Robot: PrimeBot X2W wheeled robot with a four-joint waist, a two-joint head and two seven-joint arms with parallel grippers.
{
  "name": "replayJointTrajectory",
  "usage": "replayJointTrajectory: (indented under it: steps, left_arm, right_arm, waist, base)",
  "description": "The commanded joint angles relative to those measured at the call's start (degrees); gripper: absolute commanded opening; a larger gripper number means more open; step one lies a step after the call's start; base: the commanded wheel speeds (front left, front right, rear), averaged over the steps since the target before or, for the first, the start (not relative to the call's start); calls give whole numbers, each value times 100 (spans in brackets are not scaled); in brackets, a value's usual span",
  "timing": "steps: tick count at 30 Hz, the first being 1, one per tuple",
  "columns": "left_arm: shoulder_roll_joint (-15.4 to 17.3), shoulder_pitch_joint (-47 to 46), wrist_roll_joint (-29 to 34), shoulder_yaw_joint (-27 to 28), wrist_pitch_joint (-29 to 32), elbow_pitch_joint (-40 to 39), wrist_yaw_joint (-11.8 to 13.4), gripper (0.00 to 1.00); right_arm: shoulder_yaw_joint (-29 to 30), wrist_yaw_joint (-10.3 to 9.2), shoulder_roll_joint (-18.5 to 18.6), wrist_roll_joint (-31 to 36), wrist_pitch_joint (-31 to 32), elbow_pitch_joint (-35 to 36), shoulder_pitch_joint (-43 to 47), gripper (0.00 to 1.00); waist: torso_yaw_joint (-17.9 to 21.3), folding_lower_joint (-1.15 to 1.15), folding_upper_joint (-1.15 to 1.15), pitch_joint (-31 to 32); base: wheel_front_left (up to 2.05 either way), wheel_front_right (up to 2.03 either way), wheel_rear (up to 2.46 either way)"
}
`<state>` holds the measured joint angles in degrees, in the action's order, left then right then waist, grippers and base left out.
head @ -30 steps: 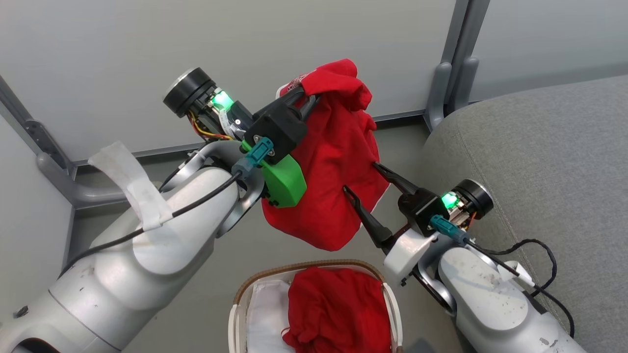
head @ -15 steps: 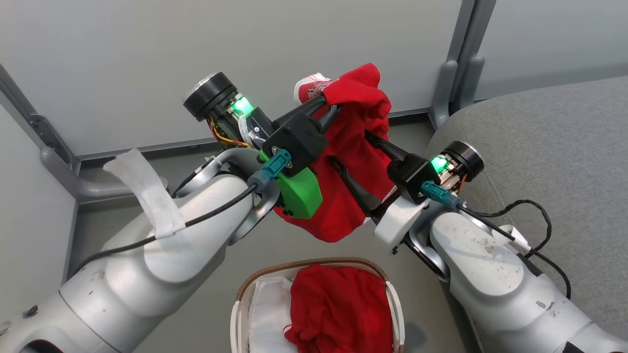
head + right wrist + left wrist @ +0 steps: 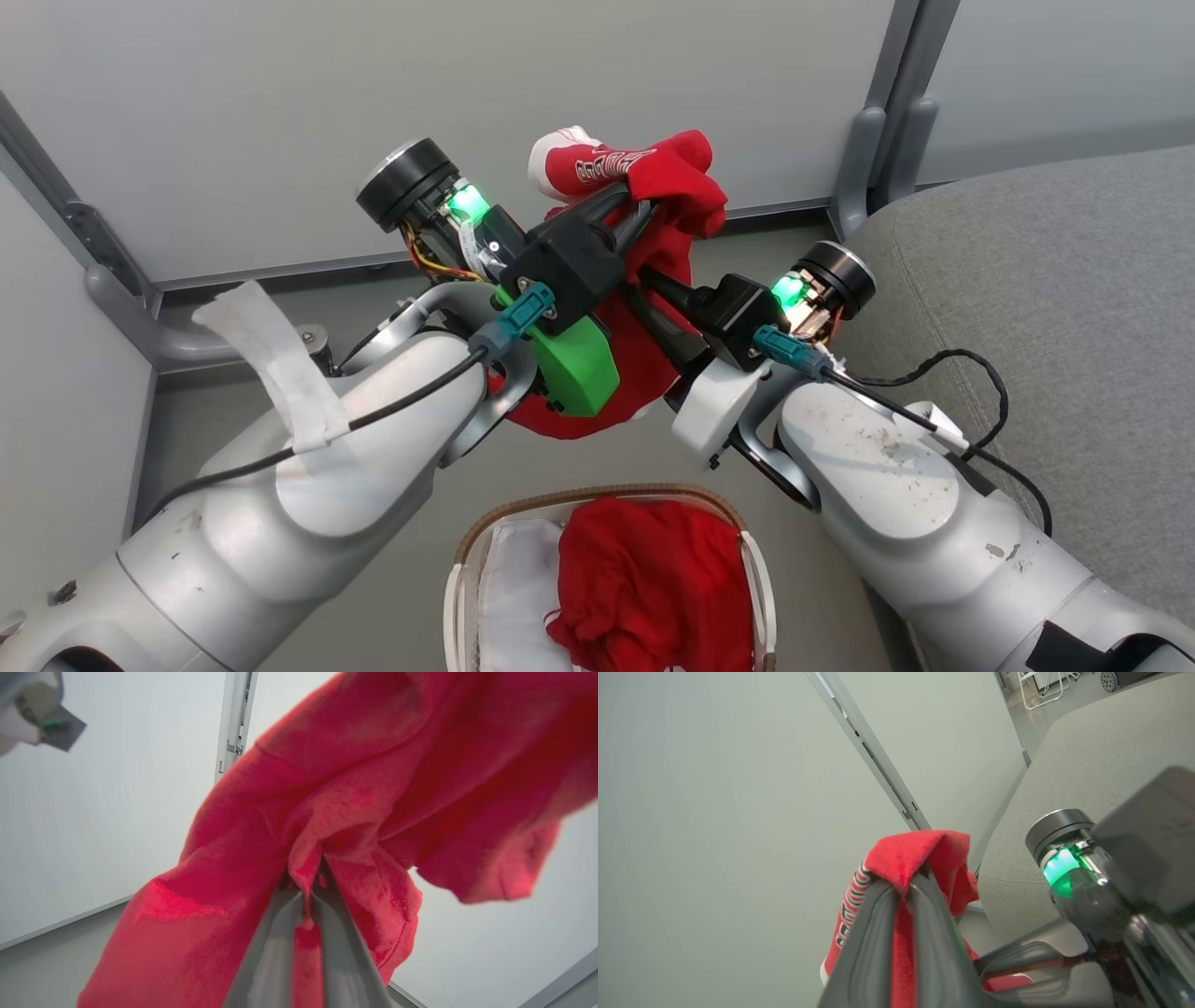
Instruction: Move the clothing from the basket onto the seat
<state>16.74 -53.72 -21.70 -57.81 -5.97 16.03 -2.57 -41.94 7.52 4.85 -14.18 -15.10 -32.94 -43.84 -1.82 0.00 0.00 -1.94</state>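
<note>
One red piece of clothing [image 3: 677,177] hangs in the air above the basket, bunched between both arms. My left gripper [image 3: 630,191] is shut on its top fold, where the white lettering shows; the left wrist view has the fingers [image 3: 920,914] pinching the red fabric [image 3: 924,851]. My right gripper [image 3: 653,280] reaches in from the right, and its wrist view shows it [image 3: 310,891] shut on a fold of the same garment [image 3: 373,765]. A second red garment [image 3: 653,579] lies in the oval basket [image 3: 597,493] at the bottom. The grey seat [image 3: 1027,280] is at the right.
A white liner cloth [image 3: 513,588] lies in the basket's left half. Pale wall panels with a grey post [image 3: 878,121] stand behind the arms. A black cable [image 3: 971,373] trails from the right forearm over the seat's edge. Grey floor surrounds the basket.
My right gripper moved up and left into the hanging garment and closed on it. The left gripper kept its hold and the garment now bunches higher between the arms.
</note>
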Motion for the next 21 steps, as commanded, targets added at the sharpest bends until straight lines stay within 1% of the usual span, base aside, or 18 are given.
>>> replayJointTrajectory:
  steps: [1,9,10,11,13,14,15,21]
  left_arm:
    - [6,95,-85,42,-27,31,38,0]
    - [191,317,-368,300,-223,384,177,0]
    - [211,365,-430,352,-304,441,207,2]
    - [224,428,-501,397,-370,507,220,20]
    - [229,549,-602,482,-487,606,243,60]
    - [225,602,-647,507,-537,641,245,82]
    - [213,677,-712,538,-596,684,247,100]
    - [85,1159,-937,701,-847,834,293,100]
  right_arm:
    - [17,-6,5,-12,-10,20,-43,0]
    - [265,-6,53,54,-10,200,184,0]
    - [322,-6,62,57,-11,228,227,0]
    - [389,-6,68,61,-11,254,269,0]
    - [523,-6,76,64,-10,301,355,0]
    - [592,-6,82,78,-10,319,387,0]
    - [689,-6,85,98,-11,347,434,0]
    - [1178,-6,68,231,-11,516,654,0]
  waist:
    - [-8,0,0,-8]
    - [23,0,0,-58]
    - [32,0,0,-65]
    - [40,0,0,-72]
    - [54,0,0,-87]
    - [59,0,0,-94]
    - [64,0,0,-104]
    - [83,0,0,-136]
  base:
    - [0,0,0]
    - [0,0,0]
    - [0,0,0]
    - [0,0,0]
    - [0,0,0]
    - [0,0,0]
    - [0,0,0]
    - [0,0,0]
